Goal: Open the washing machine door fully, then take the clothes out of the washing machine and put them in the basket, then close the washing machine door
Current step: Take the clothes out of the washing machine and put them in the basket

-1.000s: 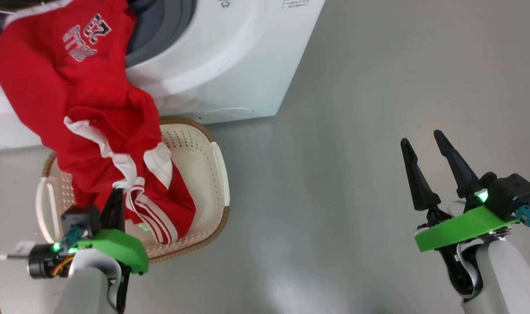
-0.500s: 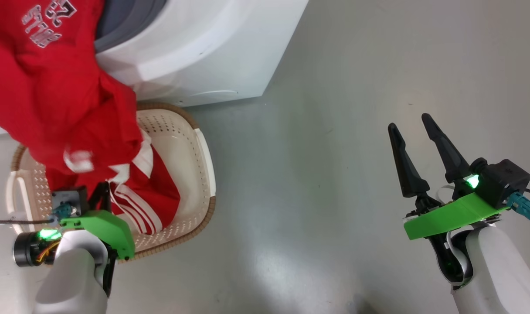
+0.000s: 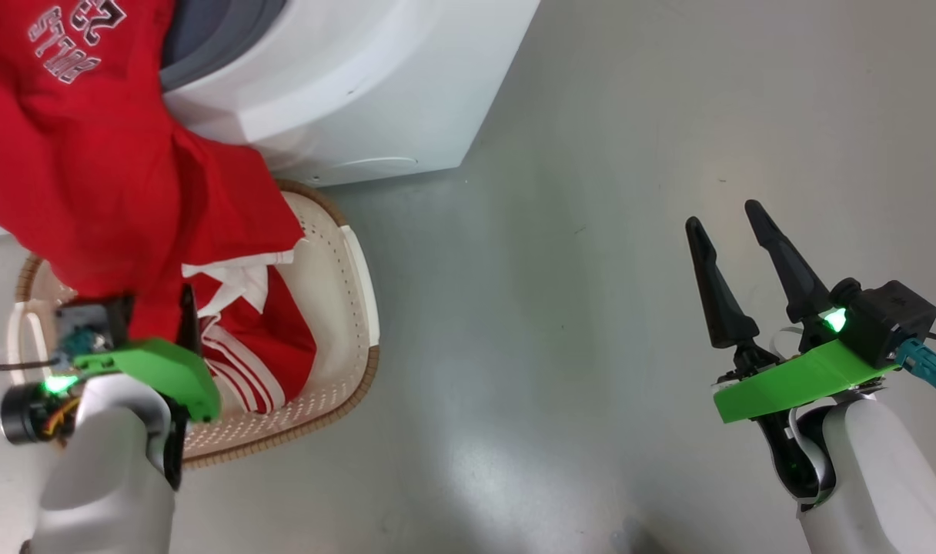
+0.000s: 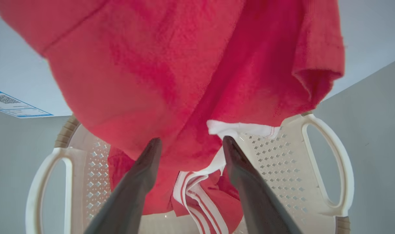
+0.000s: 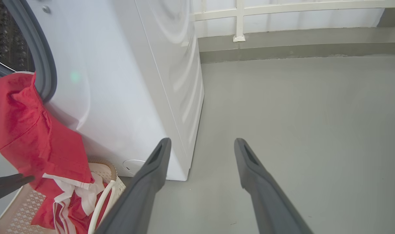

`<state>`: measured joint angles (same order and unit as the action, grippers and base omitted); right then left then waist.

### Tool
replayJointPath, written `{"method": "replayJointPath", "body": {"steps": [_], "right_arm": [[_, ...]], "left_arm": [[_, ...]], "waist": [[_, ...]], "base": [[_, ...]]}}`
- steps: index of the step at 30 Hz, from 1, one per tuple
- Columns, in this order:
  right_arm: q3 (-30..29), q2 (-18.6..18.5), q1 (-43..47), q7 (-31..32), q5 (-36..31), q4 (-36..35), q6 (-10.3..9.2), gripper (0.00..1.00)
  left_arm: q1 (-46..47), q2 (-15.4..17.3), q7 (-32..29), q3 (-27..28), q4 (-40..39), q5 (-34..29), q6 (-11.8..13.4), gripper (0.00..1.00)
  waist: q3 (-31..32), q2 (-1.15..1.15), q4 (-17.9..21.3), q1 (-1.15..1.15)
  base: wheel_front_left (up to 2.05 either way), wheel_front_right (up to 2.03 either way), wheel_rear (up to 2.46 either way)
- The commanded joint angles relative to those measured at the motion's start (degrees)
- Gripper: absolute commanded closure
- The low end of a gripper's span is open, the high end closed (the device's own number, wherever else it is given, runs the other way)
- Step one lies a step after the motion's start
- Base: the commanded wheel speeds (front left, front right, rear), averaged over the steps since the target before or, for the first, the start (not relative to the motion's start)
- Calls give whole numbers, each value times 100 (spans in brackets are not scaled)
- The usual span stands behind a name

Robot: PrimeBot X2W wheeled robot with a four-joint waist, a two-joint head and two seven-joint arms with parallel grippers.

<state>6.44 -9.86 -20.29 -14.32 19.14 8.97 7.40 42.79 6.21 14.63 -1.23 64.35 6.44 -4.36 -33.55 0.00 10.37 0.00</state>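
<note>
The red clothes (image 3: 106,177) spill from the washing machine (image 3: 360,77) mouth down into the cream basket (image 3: 352,308) on the floor. A striped red garment (image 4: 197,198) lies in the basket (image 4: 327,162). My left gripper (image 3: 160,300) hovers over the basket, partly covered by the hanging fabric. In the left wrist view its fingers (image 4: 148,169) stand apart, open, with the red cloth (image 4: 184,81) draped loose at the left gripper (image 4: 191,141) tips. My right gripper (image 3: 723,215) is open over bare floor, far right of the basket. The washing machine door is out of view.
The machine's white side wall (image 5: 135,81) and grey gasket (image 5: 44,65) rise just behind the basket (image 5: 103,195). A pale railing (image 5: 239,19) and a low kerb close off the far end of the grey floor (image 3: 591,346).
The left gripper has gone from shut on the red garment to open, letting it go. The cloth's lower edge now hangs loose over the basket. The camera shifted; the right arm held still.
</note>
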Motion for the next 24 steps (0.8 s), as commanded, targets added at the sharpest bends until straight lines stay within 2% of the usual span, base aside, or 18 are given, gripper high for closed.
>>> {"method": "replayJointPath", "body": {"steps": [1,10,19,24], "right_arm": [[79,-38,70,-68,-108,-104,9,0],[39,-113,155,-68,-123,-97,9,0],[-2,-181,217,-68,-130,-98,9,0],[-25,-224,293,-68,-125,-97,9,0]], "left_arm": [[-118,192,37,220,-269,110,-66,0],[-580,33,37,630,-1587,338,-174,0],[-1040,-125,37,906,-2742,290,-243,0],[-1525,-237,37,1020,-3713,193,-268,0]], "waist": [[59,0,-52,0],[221,0,-236,0],[364,0,-379,0],[476,0,-441,0]], "base": [[0,0,0],[0,0,0],[0,0,0],[0,0,0]]}}
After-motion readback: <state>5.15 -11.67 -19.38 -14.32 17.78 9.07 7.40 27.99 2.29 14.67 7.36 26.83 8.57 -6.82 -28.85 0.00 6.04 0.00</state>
